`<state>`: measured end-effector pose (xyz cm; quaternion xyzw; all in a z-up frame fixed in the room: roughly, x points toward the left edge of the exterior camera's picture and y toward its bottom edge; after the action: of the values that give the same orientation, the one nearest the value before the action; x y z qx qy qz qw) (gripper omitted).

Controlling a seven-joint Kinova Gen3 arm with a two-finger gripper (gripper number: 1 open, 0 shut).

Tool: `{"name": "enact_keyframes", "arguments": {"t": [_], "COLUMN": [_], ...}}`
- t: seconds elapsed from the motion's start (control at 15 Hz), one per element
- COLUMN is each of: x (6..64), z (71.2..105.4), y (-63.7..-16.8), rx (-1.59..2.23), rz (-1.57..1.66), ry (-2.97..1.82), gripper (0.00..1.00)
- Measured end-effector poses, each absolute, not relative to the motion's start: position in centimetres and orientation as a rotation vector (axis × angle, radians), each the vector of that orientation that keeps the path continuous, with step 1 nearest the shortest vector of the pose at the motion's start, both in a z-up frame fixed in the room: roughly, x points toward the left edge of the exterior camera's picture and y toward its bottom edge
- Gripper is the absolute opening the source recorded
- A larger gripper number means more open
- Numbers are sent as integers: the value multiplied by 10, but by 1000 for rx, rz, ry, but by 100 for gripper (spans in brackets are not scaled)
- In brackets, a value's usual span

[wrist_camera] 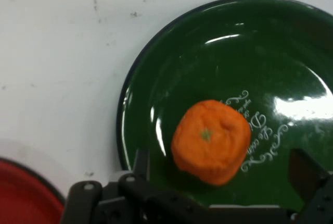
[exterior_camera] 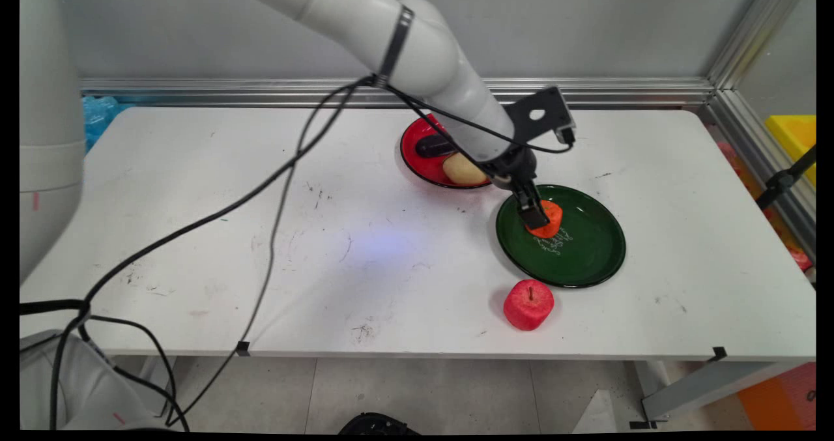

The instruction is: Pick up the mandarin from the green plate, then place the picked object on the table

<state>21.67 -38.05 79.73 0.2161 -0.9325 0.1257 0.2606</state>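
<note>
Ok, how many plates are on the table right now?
2. A green plate sits right of centre, holding an orange fruit beneath the gripper. A red plate lies just behind it, partly hidden by the arm.

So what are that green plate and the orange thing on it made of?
The green plate looks like enamelled metal or glazed ceramic: glossy, with sharp highlights, a thin dark rim and white printed script. The orange looks like soft foam, a toy fruit: matte, faintly dimpled, blocky in shape. Neither can be told for sure.
</note>
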Motion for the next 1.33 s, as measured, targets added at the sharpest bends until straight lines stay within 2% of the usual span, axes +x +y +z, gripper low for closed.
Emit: {"name": "enact_keyframes", "arguments": {"t": [0.53,0.6,1.0,1.33], "x": [185,183,180,189], "z": [767,766,773,811], "y": [-405,-407,-408,-391], "rx": [556,549,481,439], "rz": [315,314,313,338], "ry": [-2598,-2607,-2645,-2635], "gripper": [100,0,0,0]}}
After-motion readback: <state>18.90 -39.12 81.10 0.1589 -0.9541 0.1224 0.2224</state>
